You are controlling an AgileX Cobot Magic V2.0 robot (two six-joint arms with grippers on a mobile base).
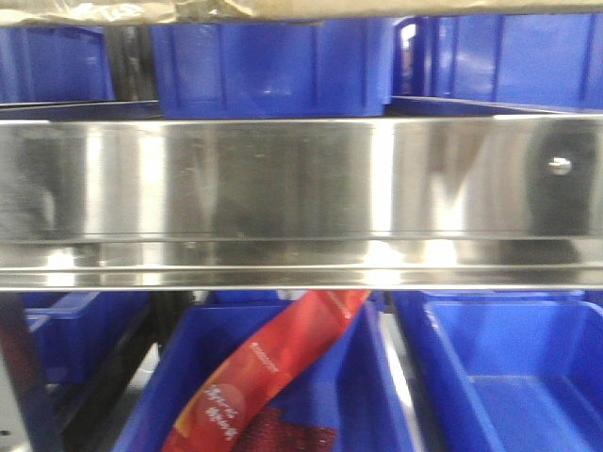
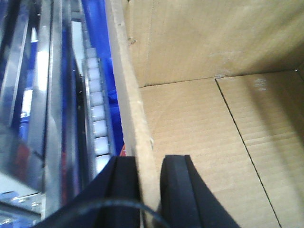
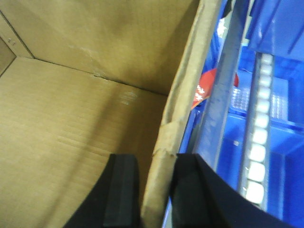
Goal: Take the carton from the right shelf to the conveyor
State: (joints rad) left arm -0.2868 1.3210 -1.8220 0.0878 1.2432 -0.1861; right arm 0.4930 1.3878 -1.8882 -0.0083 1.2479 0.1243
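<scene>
The carton (image 2: pixel 199 118) is open-topped brown cardboard, and both wrist views look down into it. My left gripper (image 2: pixel 151 190) is shut on its left wall, one black finger outside and one inside. My right gripper (image 3: pixel 156 190) is shut on the carton's (image 3: pixel 71 118) right wall in the same way. In the front view only a thin brown strip of the carton (image 1: pixel 283 8) shows at the top edge, above the right shelf's shiny steel rail (image 1: pixel 283 179). The conveyor is out of view.
Blue plastic bins (image 1: pixel 273 66) stand behind the rail, and more blue bins (image 1: pixel 509 377) sit below it, one holding a red packet (image 1: pixel 273 367). White roller tracks (image 2: pixel 97 109) (image 3: pixel 259 142) and steel frame bars run close beside the carton's walls.
</scene>
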